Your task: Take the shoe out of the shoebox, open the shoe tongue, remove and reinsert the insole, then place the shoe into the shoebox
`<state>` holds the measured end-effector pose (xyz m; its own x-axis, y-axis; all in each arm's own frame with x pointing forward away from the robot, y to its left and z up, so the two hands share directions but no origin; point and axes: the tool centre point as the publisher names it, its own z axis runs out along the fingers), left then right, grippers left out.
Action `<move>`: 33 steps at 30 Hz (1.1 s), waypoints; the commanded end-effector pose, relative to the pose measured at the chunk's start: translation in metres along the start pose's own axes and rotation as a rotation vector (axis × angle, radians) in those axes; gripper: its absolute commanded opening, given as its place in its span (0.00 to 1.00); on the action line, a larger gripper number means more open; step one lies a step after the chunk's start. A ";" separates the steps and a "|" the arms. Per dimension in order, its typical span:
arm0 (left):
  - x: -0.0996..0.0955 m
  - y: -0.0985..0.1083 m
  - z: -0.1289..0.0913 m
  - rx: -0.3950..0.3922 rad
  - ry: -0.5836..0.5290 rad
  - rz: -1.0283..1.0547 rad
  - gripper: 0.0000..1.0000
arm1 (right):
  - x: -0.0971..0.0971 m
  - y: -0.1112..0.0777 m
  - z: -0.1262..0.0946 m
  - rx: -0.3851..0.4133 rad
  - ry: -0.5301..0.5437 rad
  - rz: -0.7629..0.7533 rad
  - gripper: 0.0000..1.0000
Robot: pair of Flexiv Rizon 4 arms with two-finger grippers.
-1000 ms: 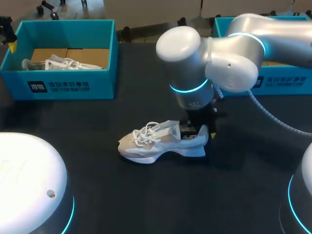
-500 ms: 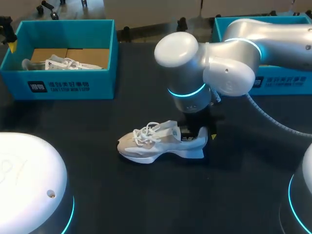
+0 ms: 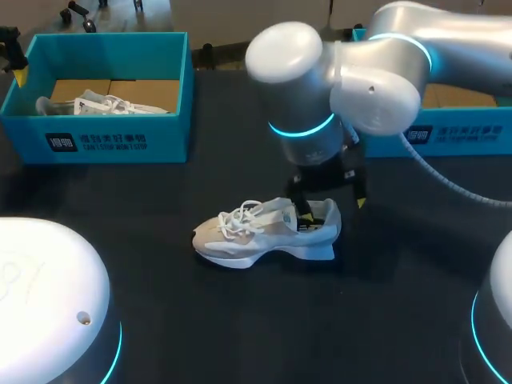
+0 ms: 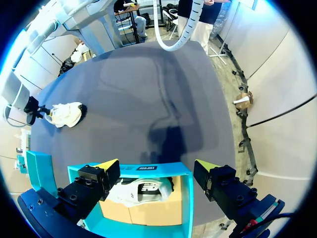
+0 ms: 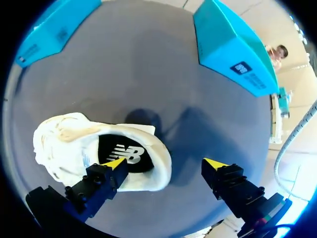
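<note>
Shoe [image 3: 268, 232] sits upright on the desk [image 3: 240, 320], centre of frame, toe pointing frame-left, well apart from the shoebox [image 3: 120, 144] at upper left. Right fingers [image 5: 115, 163] are spread open and grip nothing, just above the heel. One tip is over the black insole [image 5: 126, 151], the other past the heel over bare desk. Left fingers [image 4: 106, 166] are also open and empty, above that shoebox (it holds a second shoe [image 3: 104, 104]). Risks: nothing pins the shoe, so tugging the insole may lift or drag the whole thing. Closing as placed likely pinches the heel wall, not the insole.
</note>
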<state>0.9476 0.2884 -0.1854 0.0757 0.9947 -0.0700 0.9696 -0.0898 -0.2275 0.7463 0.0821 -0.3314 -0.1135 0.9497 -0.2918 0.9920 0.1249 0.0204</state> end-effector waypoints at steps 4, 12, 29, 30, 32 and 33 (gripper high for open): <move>0.000 0.000 0.000 -0.001 0.002 0.000 1.00 | -0.016 0.014 -0.028 -0.085 0.042 -0.147 1.00; 0.000 0.000 0.000 -0.001 0.002 0.000 1.00 | -0.017 0.038 -0.050 -0.296 0.170 -0.411 1.00; 0.000 0.000 0.000 -0.001 0.002 0.000 1.00 | -0.005 0.083 -0.076 -0.424 0.376 -1.011 1.00; 0.000 0.000 0.000 -0.001 0.002 0.000 1.00 | -0.002 0.082 -0.078 -0.397 0.376 -1.055 1.00; 0.000 0.000 0.000 -0.001 0.002 0.000 1.00 | 0.001 0.083 -0.077 -0.325 0.352 -1.086 1.00; 0.000 0.000 0.000 -0.001 0.002 0.000 1.00 | 0.001 0.083 -0.077 -0.325 0.352 -1.086 1.00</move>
<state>0.9476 0.2884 -0.1854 0.0757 0.9947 -0.0700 0.9696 -0.0898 -0.2275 0.8196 0.1161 -0.2549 -0.8693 0.4790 -0.1219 0.4429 0.8644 0.2381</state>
